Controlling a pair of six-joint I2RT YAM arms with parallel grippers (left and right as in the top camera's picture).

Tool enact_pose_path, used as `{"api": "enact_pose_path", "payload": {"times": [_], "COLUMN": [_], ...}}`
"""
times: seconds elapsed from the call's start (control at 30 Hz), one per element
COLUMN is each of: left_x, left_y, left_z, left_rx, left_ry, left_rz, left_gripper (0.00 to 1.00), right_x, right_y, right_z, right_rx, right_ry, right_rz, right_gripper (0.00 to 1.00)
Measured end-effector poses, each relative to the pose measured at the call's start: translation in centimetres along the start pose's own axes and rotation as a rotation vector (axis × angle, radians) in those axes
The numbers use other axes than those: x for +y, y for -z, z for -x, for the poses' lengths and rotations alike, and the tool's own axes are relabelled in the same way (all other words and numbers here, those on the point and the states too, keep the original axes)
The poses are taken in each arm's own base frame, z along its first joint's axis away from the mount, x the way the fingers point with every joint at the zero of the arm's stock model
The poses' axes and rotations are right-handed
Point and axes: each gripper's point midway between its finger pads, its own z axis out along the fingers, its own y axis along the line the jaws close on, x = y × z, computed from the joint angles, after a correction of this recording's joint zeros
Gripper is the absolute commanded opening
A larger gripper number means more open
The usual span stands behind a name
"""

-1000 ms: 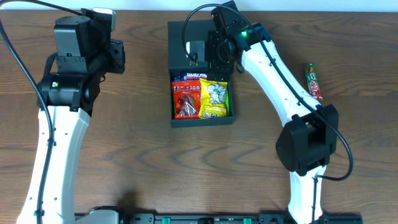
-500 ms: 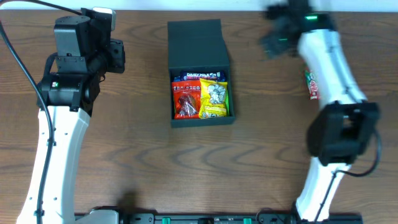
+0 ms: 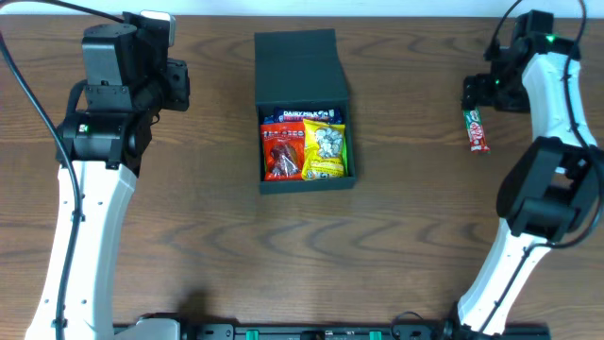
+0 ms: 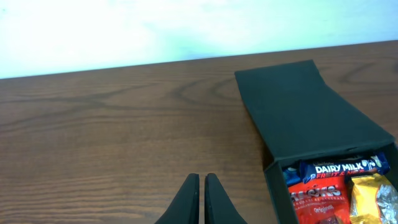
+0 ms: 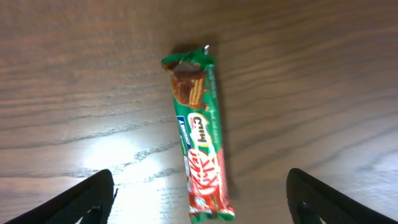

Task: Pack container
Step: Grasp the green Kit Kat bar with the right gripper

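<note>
Brown counter point(image 3: 189, 227): my right gripper point(image 5: 200, 196), spread wide, has left the box point(image 3: 297, 61) for the chocolate bar point(image 5: 198, 137) to its right, next to pack; left gripper point(image 4: 202, 196) pinched together.

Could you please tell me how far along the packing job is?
Done: a blue chocolate bar, a red packet and a yellow packet lie inside the dark teal-black cardboard box. In hand: the right claw hangs open over the green-and-red wrapped wafer bar, not gripping it. Remaining: grasping that bar, boxing it, closing the lid. The left claw is shut.
</note>
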Motion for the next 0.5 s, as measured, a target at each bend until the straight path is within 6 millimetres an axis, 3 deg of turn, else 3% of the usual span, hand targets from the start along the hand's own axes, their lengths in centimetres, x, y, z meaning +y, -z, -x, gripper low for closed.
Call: {"api": "enact_pose_path", "payload": {"times": [0.2, 0.43, 0.5], "left_x": [0.0, 0.0, 0.0], "left_y": [0.0, 0.0, 0.0], "left_z": [0.0, 0.0, 0.0], "left_rx": [0.000, 0.000, 0.000], "left_ry": [0.000, 0.000, 0.000], "left_rz": [0.000, 0.000, 0.000], "left_gripper": [0.06, 0.06, 0.06], "right_x": [0.7, 1.0, 1.0], "right_y": [-3.1, -4.6, -5.2], "right_z": [-1.0, -1.6, -1.9], "right_rx": [0.066, 0.101, 0.114], "right_ry": [-0.002, -0.003, -0.003], "right_rz": [0.042, 0.058, 0.060], "right_gripper": [0.74, 0.69, 0.63]}}
